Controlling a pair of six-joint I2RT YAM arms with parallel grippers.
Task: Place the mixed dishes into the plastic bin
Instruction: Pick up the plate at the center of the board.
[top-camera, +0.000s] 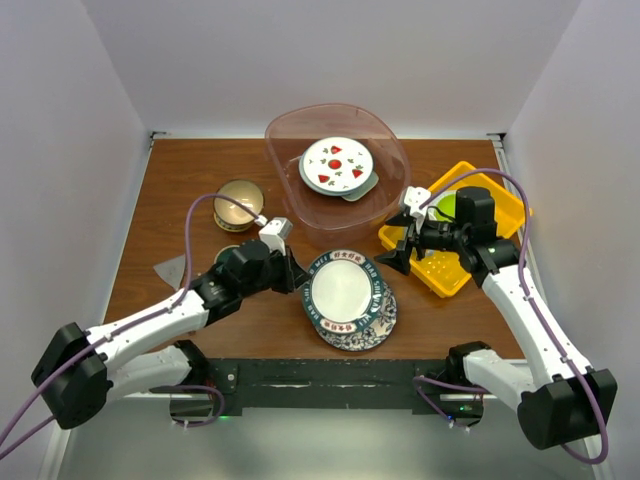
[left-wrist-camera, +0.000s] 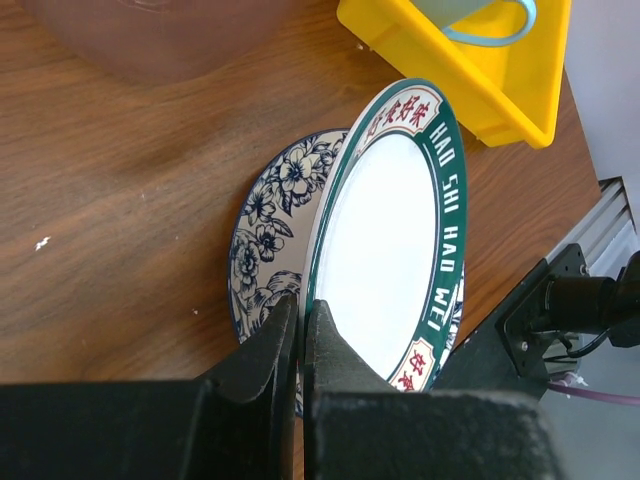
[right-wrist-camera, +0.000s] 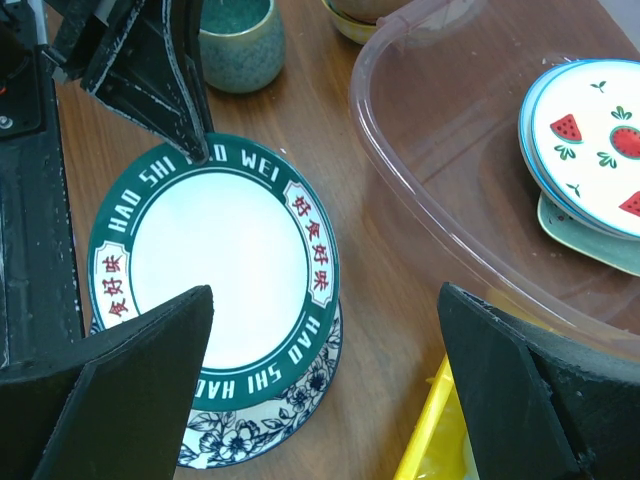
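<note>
My left gripper (top-camera: 297, 274) (left-wrist-camera: 302, 318) is shut on the left rim of the dark green-rimmed plate (top-camera: 343, 289) (left-wrist-camera: 390, 230) (right-wrist-camera: 220, 255). That plate is held tilted over the blue floral plate (top-camera: 362, 328) (left-wrist-camera: 268, 230) (right-wrist-camera: 262, 436), and its gripped edge is well raised. My right gripper (top-camera: 400, 254) (right-wrist-camera: 325, 390) hangs open over the wood just right of the plates, holding nothing. The plastic bin (top-camera: 285, 135) (right-wrist-camera: 430, 175) at the back holds the strawberry plate (top-camera: 337, 164) (right-wrist-camera: 590, 130) on a pale mint tray (right-wrist-camera: 590, 240). A tan bowl (top-camera: 238, 203) and a teal mug (right-wrist-camera: 237, 40) stand to the left.
A yellow perforated tray (top-camera: 505, 205) (left-wrist-camera: 450, 60) (right-wrist-camera: 430, 450) sits at the right behind my right gripper, holding a lime-green plate (top-camera: 446, 206) and a mug (left-wrist-camera: 490, 25). A grey triangular piece (top-camera: 172, 269) lies near the table's left edge. Walls close in the table.
</note>
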